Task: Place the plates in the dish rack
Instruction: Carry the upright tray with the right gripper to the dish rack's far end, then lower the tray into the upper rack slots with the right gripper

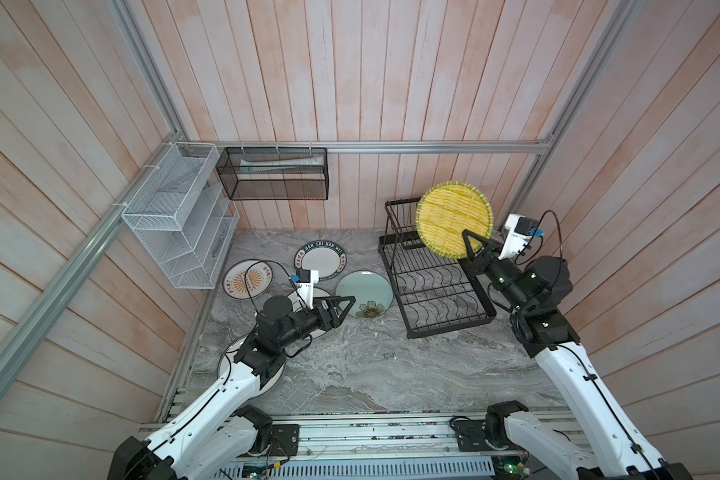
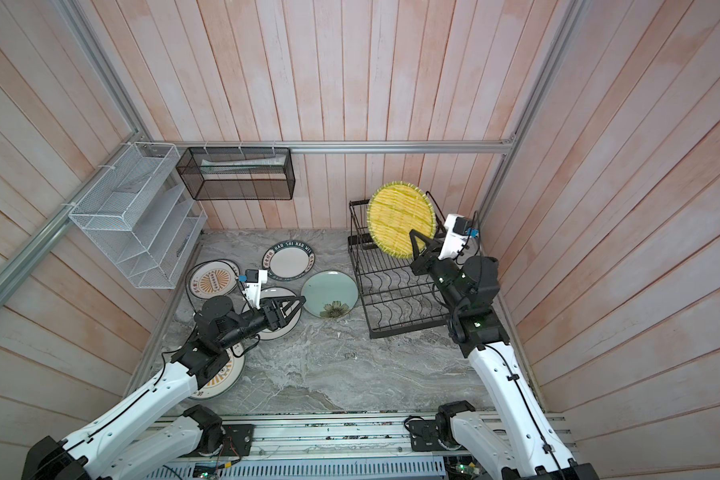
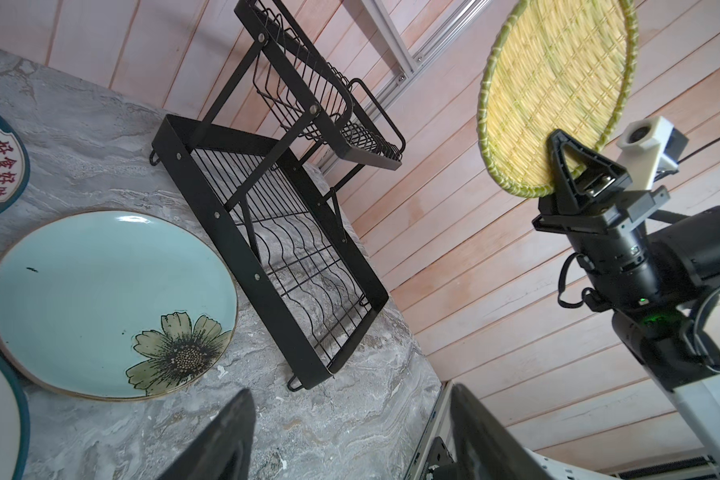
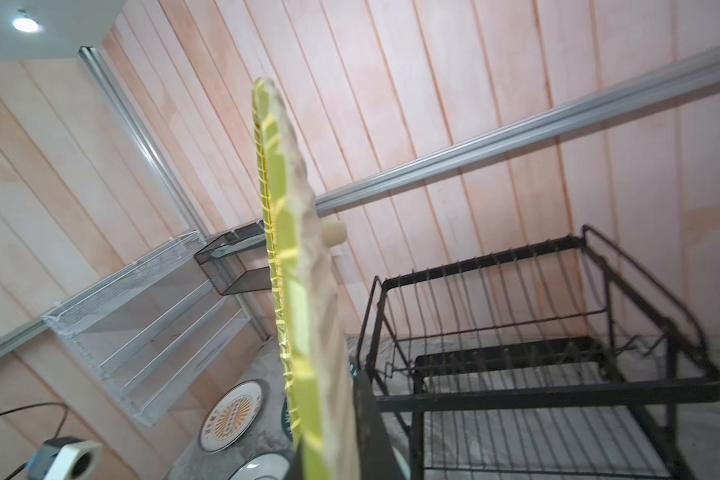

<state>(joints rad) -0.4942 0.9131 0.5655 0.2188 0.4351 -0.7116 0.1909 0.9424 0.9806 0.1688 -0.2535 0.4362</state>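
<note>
My right gripper (image 1: 469, 241) (image 3: 562, 153) is shut on the lower rim of the yellow woven plate (image 1: 454, 218) (image 2: 400, 220) (image 4: 296, 291). It holds the plate upright above the upper basket of the black dish rack (image 1: 437, 286) (image 2: 395, 291) (image 3: 292, 249) (image 4: 558, 374). Over the counter beside the teal flower plate (image 1: 364, 293) (image 3: 100, 299), my left gripper (image 1: 348, 302) (image 3: 350, 390) is open and empty. The lettered-rim plate (image 1: 321, 259), a sunburst plate (image 1: 246, 278) and a dark-ringed white plate (image 2: 275, 324) lie flat. Another sunburst plate (image 2: 221, 378) lies partly under the left arm.
A white mesh shelf (image 1: 179, 232) and a black mesh box basket (image 1: 277, 174) hang on the back left walls. Wood-panel walls close in on three sides, with the rack near the back wall. Bare marble counter (image 1: 371, 365) lies in front of the rack.
</note>
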